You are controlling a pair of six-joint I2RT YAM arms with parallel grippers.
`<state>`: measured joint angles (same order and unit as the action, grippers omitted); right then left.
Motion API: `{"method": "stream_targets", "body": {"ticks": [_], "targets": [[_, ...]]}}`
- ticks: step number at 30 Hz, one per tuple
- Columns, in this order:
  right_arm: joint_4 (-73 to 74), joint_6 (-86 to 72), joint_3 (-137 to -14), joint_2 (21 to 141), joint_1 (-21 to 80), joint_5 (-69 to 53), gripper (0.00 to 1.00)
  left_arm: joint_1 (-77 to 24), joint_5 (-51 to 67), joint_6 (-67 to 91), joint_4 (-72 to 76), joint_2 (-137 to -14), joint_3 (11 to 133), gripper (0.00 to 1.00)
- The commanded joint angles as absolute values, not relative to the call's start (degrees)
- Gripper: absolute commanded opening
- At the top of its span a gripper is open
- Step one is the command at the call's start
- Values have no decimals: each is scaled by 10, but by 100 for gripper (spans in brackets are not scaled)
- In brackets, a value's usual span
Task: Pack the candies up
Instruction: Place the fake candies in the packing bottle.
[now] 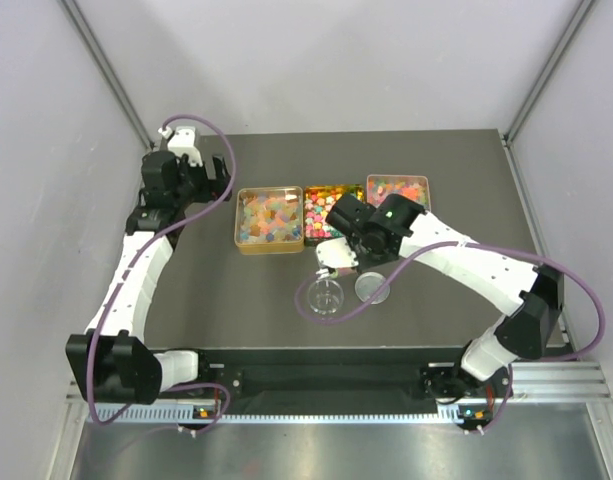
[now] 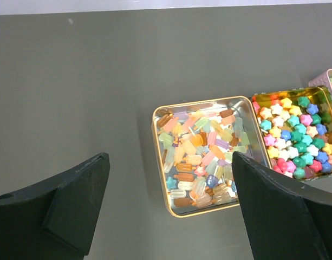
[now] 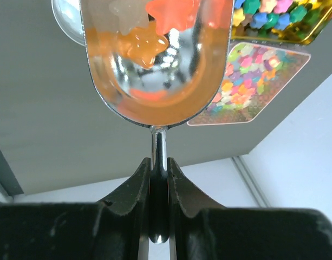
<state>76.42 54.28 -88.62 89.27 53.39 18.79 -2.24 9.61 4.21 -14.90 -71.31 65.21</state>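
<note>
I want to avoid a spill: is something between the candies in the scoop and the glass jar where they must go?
Nothing visible. The right pincer holds the scoop with candies close to the jar; its lid lies beside it, so the mouth looks open.

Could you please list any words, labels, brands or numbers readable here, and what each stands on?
None. No text shows on the gold tin of popsicle candies, the gold tin of star candies, the pink tin, the scoop, the glass jar or the round lid.
</note>
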Motion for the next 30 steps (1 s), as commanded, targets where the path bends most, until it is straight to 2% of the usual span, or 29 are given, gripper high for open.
{"method": "stream_targets", "body": {"ticks": [1,9,22,26,27,30], "targets": [[813,520,-874,871,572,210,0,-11,100,54,-110,-686,639,99],[801,514,-788,824,577,238,0,-4,108,70,-107,-678,638,99],[835,499,-875,849,585,290,0,19,138,84,-98,-671,621,99],[834,482,-896,856,553,265,0,17,207,80,-108,-682,626,97],[840,475,-911,869,529,257,0,11,281,93,-116,-699,636,96],[827,467,-969,886,513,233,0,-17,393,114,-113,-736,670,91]]}}
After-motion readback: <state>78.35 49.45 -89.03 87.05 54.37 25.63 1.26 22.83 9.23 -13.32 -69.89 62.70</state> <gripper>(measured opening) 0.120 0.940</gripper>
